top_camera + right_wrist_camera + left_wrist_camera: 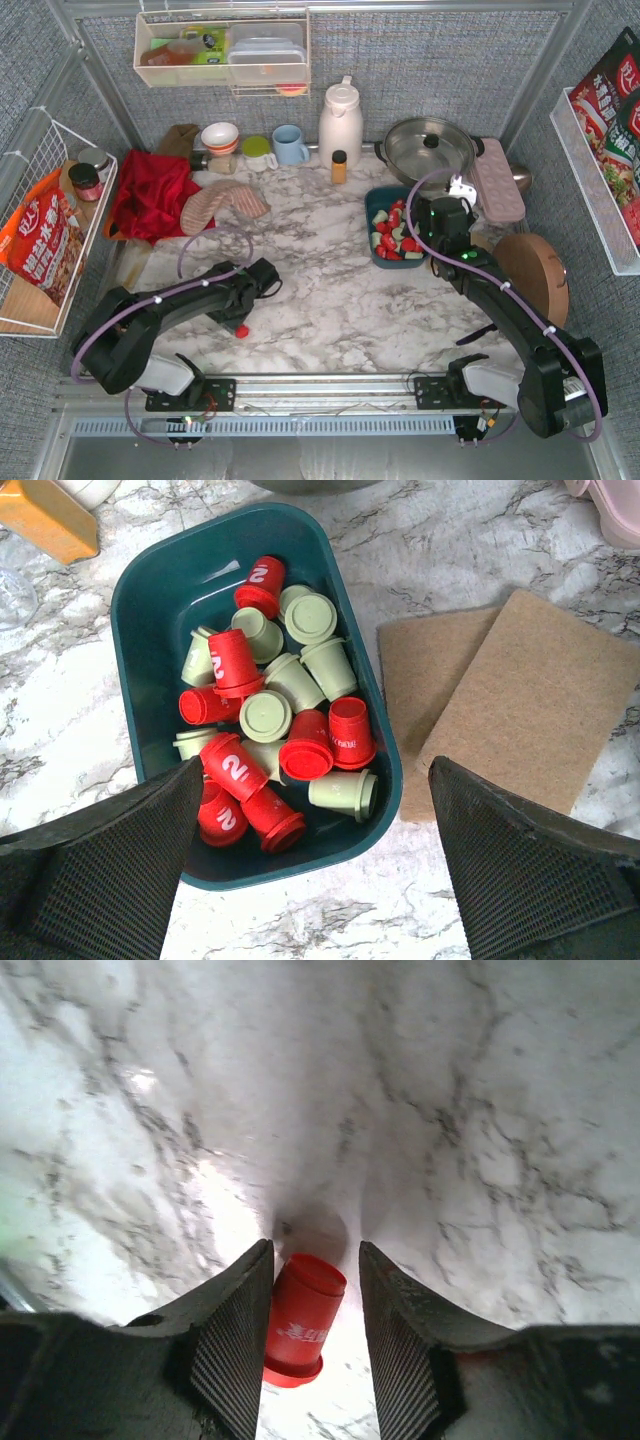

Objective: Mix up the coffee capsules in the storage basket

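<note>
Now the left gripper (314,1260), apart, is straddling a stray capsule (300,1325) needing clamping; the right gripper (315,772) is hovering spread over the basket (150,590).

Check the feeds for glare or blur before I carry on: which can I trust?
Left wrist: glare bleaches the marble table beside the red capsule, and the far marble is soft. Right wrist: even light, coffee capsules and storage basket sharp, its fingers dark in the foreground. Top external: evenly lit, but the capsules are too small for detail.
</note>
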Action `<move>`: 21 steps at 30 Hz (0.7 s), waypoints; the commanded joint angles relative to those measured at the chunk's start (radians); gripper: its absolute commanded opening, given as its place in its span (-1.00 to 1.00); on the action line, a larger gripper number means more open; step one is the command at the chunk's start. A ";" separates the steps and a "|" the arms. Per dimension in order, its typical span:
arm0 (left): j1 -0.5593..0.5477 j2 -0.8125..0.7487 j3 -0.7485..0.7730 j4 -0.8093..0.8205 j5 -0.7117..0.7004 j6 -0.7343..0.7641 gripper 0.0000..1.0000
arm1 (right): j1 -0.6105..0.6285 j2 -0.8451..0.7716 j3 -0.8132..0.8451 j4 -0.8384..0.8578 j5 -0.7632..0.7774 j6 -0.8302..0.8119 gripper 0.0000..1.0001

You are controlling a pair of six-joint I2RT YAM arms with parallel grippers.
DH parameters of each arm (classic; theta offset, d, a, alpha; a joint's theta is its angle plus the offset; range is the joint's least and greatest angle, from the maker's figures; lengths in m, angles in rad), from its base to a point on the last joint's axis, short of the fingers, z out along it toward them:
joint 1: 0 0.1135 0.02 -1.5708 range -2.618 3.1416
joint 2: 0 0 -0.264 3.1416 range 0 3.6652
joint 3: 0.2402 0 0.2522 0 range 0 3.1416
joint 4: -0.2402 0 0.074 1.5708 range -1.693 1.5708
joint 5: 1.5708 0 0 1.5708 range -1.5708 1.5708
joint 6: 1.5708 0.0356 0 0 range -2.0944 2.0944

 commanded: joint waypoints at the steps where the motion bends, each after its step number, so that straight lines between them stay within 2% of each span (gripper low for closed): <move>1: -0.018 0.014 0.033 0.082 0.012 0.048 -0.03 | 0.000 0.002 0.010 0.011 -0.003 0.007 0.98; 8: -0.064 0.030 0.089 0.111 -0.011 0.051 -0.07 | 0.000 0.007 0.009 0.010 -0.007 0.007 0.99; 14: -0.095 0.026 0.132 0.140 -0.065 0.144 -0.07 | 0.000 0.014 0.013 0.003 -0.013 0.006 0.99; 16: -0.098 0.013 0.147 0.097 -0.101 0.208 0.06 | 0.000 0.016 0.016 -0.002 -0.016 0.005 0.99; 18: -0.099 -0.003 0.168 0.025 -0.160 0.312 0.30 | 0.000 0.017 0.015 0.000 -0.020 0.007 0.98; 21: -0.098 -0.036 0.197 -0.025 -0.204 0.600 0.70 | 0.000 0.031 0.017 0.004 -0.028 0.008 0.99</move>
